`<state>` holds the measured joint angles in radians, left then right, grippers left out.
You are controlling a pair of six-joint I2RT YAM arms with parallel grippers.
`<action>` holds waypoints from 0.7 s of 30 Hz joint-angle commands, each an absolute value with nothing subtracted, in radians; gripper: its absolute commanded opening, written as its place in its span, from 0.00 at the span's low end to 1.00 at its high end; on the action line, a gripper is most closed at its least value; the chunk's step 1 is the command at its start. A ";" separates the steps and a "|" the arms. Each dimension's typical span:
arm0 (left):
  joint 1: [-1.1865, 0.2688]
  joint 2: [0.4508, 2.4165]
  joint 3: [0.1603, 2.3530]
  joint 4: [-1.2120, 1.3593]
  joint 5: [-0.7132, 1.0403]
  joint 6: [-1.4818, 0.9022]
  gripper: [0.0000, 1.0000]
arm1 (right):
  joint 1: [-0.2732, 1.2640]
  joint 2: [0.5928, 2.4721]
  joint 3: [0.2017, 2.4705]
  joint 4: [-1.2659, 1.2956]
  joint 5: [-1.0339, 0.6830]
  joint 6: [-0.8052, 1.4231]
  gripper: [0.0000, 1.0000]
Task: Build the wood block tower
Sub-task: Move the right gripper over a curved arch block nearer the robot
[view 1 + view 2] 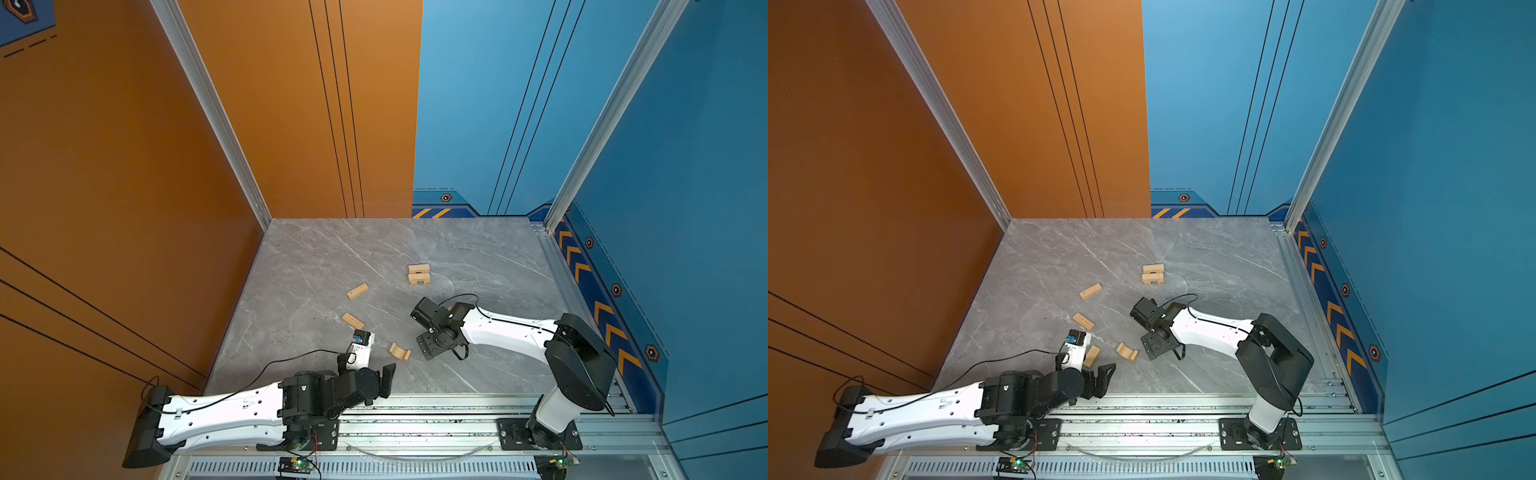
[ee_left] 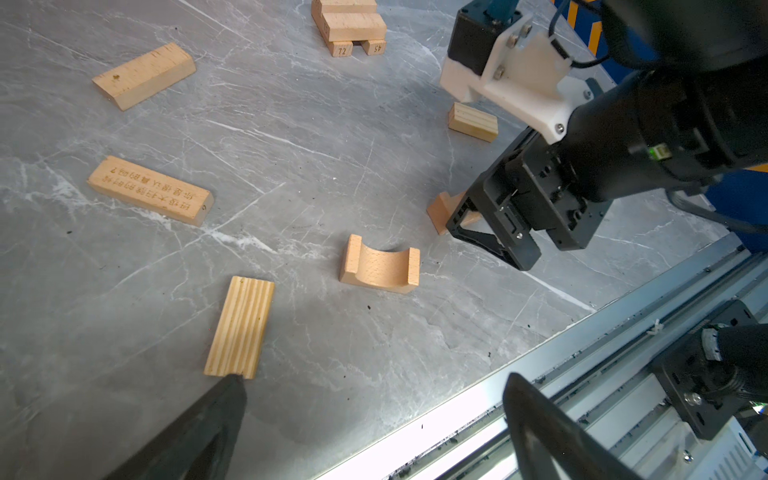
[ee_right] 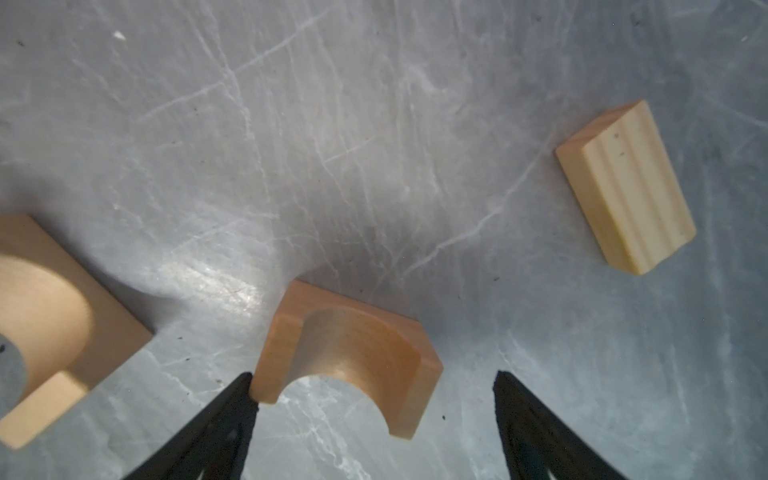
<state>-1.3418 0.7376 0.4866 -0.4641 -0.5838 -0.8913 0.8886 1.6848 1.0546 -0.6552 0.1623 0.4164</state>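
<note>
Step in hand, my read: grasp an arch for the tower. The right gripper (image 3: pixel 372 376) is released, with jaws wide and low around the arch block (image 3: pixel 349 357). One fingertip (image 3: pixel 243 388) touches the arch's corner and the opposite one stands apart. Nothing is held. The left gripper (image 2: pixel 374 380) is also spread wide and empty, held well above the table near a grooved slab (image 2: pixel 241 326).

To do it well, shift sideways so the arch sits centred between the jaws, not against one finger. Square the pads to its flat outer faces, then close. Otherwise the touching finger will likely shove or twist it. A second arch (image 3: pixel 45 324) lies close beside the right gripper, so keep clear of it. Another slab (image 3: pixel 627 187) lies ahead of the fingertips on the opposite side.

The tower (image 1: pixel 419 274) is only a low start of a few crossed bars, well beyond the right gripper. A plain bar (image 2: pixel 143 77) lies loose far ahead of the left gripper.

Writing: the engraved bar (image 2: pixel 151 191) carries a line of Chinese characters ending in a question mark. It is upside down in the left wrist view and I can't read it. The ends of the tower's bottom bars show numbers that look like 72 and 45. No brand is visible.
</note>
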 commanded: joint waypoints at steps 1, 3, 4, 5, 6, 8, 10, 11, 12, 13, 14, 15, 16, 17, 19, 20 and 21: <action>-1.333 0.738 0.502 -0.469 -0.602 -0.887 0.98 | 0.875 1.715 1.050 -0.634 0.176 0.401 0.89; -1.332 0.735 0.501 -0.469 -0.604 -0.882 0.98 | 0.866 1.727 1.058 -0.634 0.176 0.397 0.89; -1.329 0.733 0.501 -0.472 -0.604 -0.881 0.98 | 0.863 1.730 1.061 -0.633 0.176 0.396 0.89; -1.330 0.733 0.502 -0.472 -0.603 -0.879 0.98 | 0.857 1.735 1.062 -0.630 0.176 0.395 0.89; -1.326 0.732 0.503 -0.475 -0.603 -0.876 0.98 | 0.852 1.739 1.064 -0.625 0.171 0.394 0.89; -1.322 0.730 0.503 -0.476 -0.602 -0.874 0.98 | 0.841 1.745 1.066 -0.619 0.162 0.395 0.88; -1.315 0.730 0.503 -0.475 -0.601 -0.872 0.98 | 0.829 1.751 1.070 -0.613 0.156 0.394 0.88; -1.311 0.732 0.503 -0.474 -0.599 -0.869 0.98 | 0.822 1.753 1.074 -0.612 0.154 0.396 0.88; -1.306 0.733 0.505 -0.475 -0.594 -0.866 0.98 | 0.816 1.759 1.077 -0.612 0.149 0.395 0.88; -1.302 0.736 0.507 -0.474 -0.591 -0.862 0.98 | 0.813 1.759 1.079 -0.611 0.148 0.395 0.87; -1.299 0.736 0.509 -0.473 -0.589 -0.857 0.98 | 0.808 1.764 1.084 -0.611 0.146 0.393 0.87; -1.295 0.738 0.510 -0.473 -0.586 -0.856 0.98 | 0.804 1.765 1.088 -0.611 0.144 0.391 0.87; -1.294 0.738 0.512 -0.474 -0.584 -0.853 0.98 | 0.800 1.768 1.092 -0.611 0.140 0.390 0.87; -1.292 0.738 0.513 -0.474 -0.583 -0.851 0.98 | 0.796 1.769 1.095 -0.611 0.136 0.389 0.87; -1.289 0.738 0.515 -0.474 -0.581 -0.848 0.98 | 0.789 1.776 1.103 -0.611 0.132 0.386 0.87; -1.289 0.738 0.515 -0.473 -0.581 -0.847 0.98 | 0.787 1.778 1.107 -0.611 0.129 0.384 0.87; -1.287 0.738 0.515 -0.474 -0.580 -0.847 0.98 | 0.784 1.781 1.109 -0.611 0.128 0.384 0.87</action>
